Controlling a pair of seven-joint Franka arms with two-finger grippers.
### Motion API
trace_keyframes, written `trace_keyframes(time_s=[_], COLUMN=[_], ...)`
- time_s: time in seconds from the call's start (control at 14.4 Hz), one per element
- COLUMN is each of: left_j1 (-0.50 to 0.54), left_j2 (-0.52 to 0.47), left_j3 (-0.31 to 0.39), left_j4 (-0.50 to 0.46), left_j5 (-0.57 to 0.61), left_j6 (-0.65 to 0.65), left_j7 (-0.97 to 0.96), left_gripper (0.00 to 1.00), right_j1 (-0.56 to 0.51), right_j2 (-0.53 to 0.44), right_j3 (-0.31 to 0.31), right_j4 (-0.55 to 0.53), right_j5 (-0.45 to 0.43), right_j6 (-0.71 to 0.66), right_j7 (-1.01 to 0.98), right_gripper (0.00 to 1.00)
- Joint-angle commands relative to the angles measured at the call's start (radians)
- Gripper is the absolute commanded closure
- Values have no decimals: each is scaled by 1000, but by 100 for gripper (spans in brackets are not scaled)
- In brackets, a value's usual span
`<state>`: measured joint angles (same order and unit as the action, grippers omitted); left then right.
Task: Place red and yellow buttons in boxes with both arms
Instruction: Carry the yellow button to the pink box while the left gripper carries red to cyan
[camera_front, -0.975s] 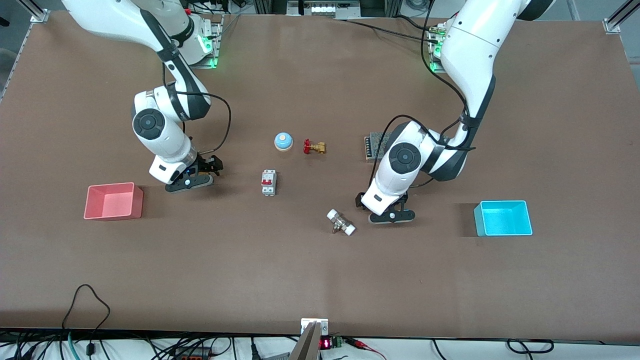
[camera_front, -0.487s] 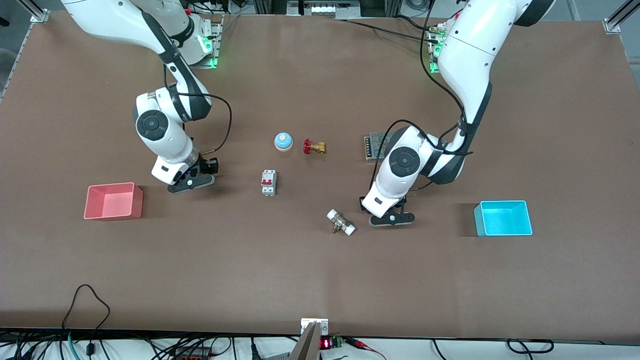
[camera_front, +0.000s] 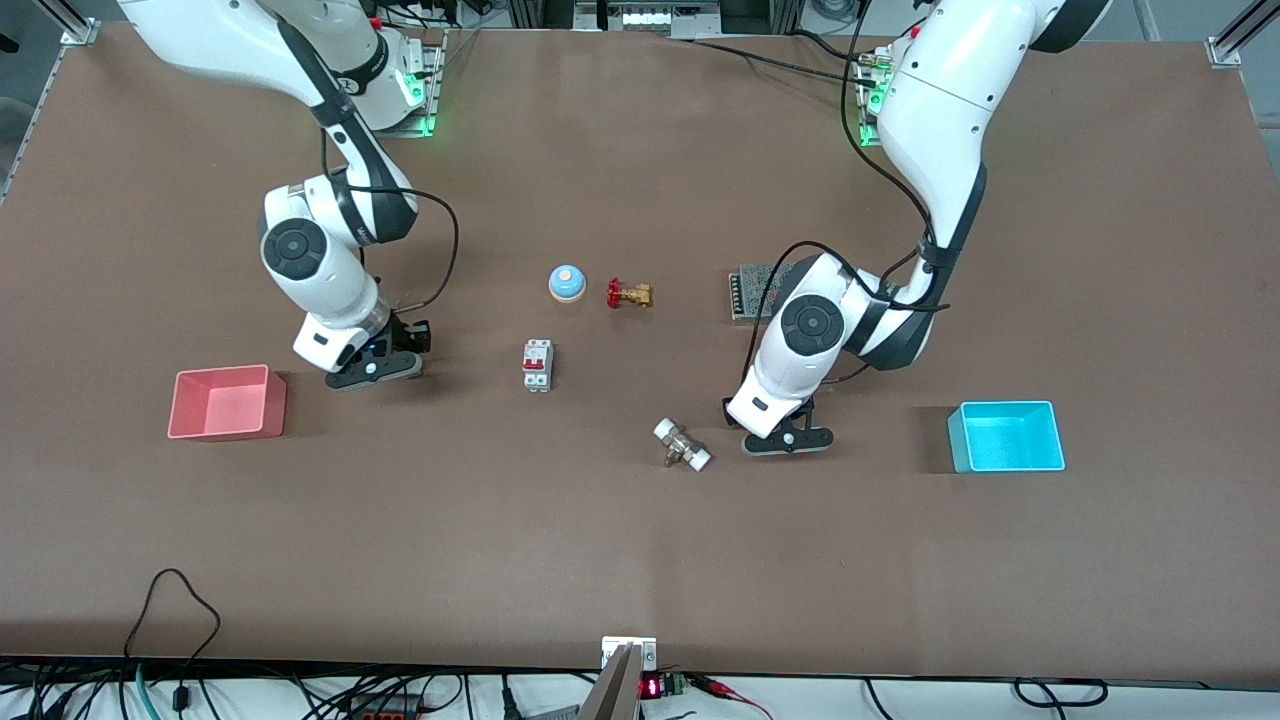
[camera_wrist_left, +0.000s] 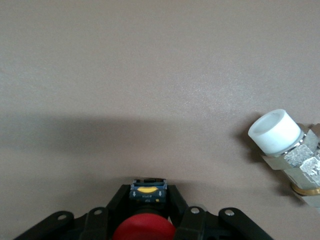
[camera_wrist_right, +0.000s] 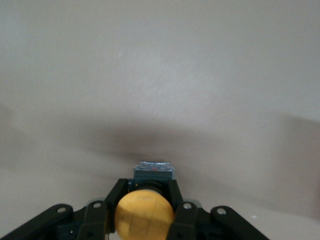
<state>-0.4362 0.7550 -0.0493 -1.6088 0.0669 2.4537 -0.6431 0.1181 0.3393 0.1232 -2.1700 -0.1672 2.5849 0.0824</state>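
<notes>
My left gripper (camera_front: 785, 440) is low over the table between the white-capped fitting and the cyan box (camera_front: 1005, 405). In the left wrist view it (camera_wrist_left: 147, 192) is shut on the red button (camera_wrist_left: 144, 231), with the fingers against the black base. My right gripper (camera_front: 372, 368) is low over the table beside the pink-red box (camera_front: 222, 371). In the right wrist view it (camera_wrist_right: 152, 187) is shut on the orange-yellow button (camera_wrist_right: 144, 214). Both buttons are hidden under the grippers in the front view. Both boxes look empty.
A blue bell (camera_front: 566, 283), a red-handled brass valve (camera_front: 627, 294) and a white breaker (camera_front: 537, 364) lie mid-table. A white-capped metal fitting (camera_front: 682, 445) lies close beside my left gripper, and also shows in the left wrist view (camera_wrist_left: 282, 142). A circuit board (camera_front: 748, 290) lies by the left arm's elbow.
My right gripper has shifted a little toward the pink-red box. My left gripper has shifted slightly toward the front camera. Both have just shut on their buttons.
</notes>
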Motion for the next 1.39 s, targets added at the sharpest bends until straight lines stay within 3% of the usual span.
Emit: trace_keyframes(time_s=[0.0,0.21,0.35,0.63,0.84,1.18,1.32], left_j1=[-12,-3,1,1,28,201,240], left_j2=[-38,-94,-120,-143,-154,-152,-144], left_j3=[35,57,78,211,298,284,284], left_j4=[18,47,96,196,188,167,152], left_j5=[27,28,28,27,25,5,-68], left_j6=[-40,-167,-295,-528,-539,-527,-522], left_j7=[-9,-7,17,248,409,623,664], left_gripper=[69,69,69,69,69,69,69], right_j1=[-50,-86,-95,-98,-139,-196,-201], right_j2=[-123,-167,-174,-157,-100,7,47], right_j3=[4,-14,-62,-215,-269,-267,-267], right_j4=[21,125,160,180,203,205,205], right_j5=[-12,-2,0,217,265,265,268], right_j6=[-131,-305,-341,-331,-309,-180,-146], right_j7=[-1,-62,-93,-421,-561,-675,-673], right_gripper=[86,86,86,86,86,86,86])
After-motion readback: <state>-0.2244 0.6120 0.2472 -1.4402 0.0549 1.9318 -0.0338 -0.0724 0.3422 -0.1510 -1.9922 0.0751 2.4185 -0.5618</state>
